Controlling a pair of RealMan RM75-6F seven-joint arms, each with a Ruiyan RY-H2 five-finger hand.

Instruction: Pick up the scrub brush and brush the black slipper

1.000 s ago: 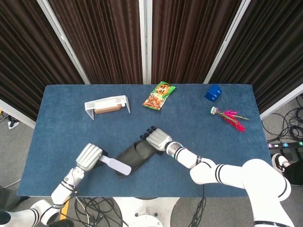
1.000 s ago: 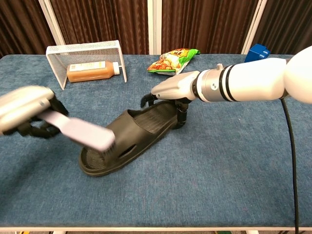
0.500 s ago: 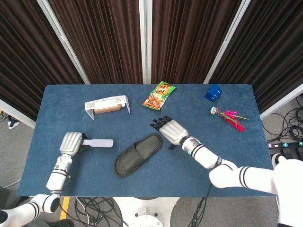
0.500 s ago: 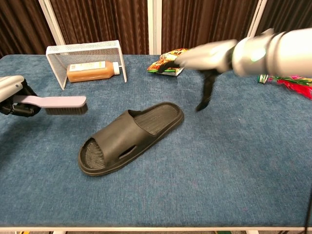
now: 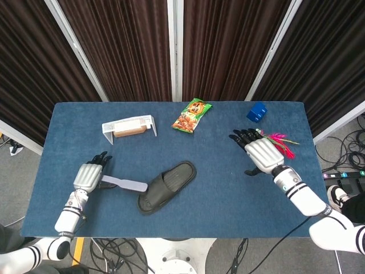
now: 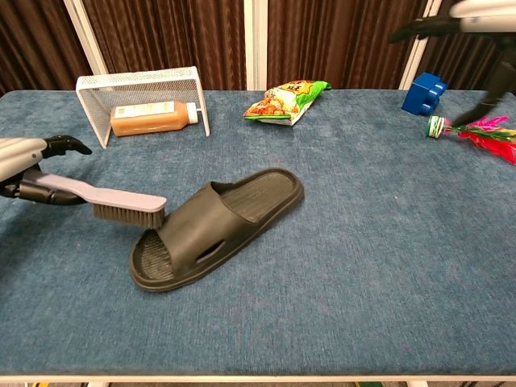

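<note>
The black slipper [image 5: 167, 186] [image 6: 218, 226] lies slantwise on the blue table near its front edge. My left hand [image 5: 88, 174] [image 6: 22, 161] holds the handle of the pale scrub brush [image 5: 126, 184] [image 6: 105, 197]; some of its fingers stick out. The brush head sits low against the slipper's left end. My right hand [image 5: 262, 154] [image 6: 482, 10] hangs open and empty far off to the right, well away from the slipper, over the table near the pink feather shuttlecock [image 5: 278, 141] [image 6: 476, 129].
At the back left a white wire rack [image 5: 129, 126] [image 6: 141, 81] holds a brown bottle. A green snack bag [image 5: 192, 115] [image 6: 289, 98] lies at the back middle. At the back right sits a blue block [image 5: 257, 111] [image 6: 425, 92].
My right hand left the slipper and swung up and away to the right. My left hand carried the brush out to the left, then back and down to the slipper's left end.
</note>
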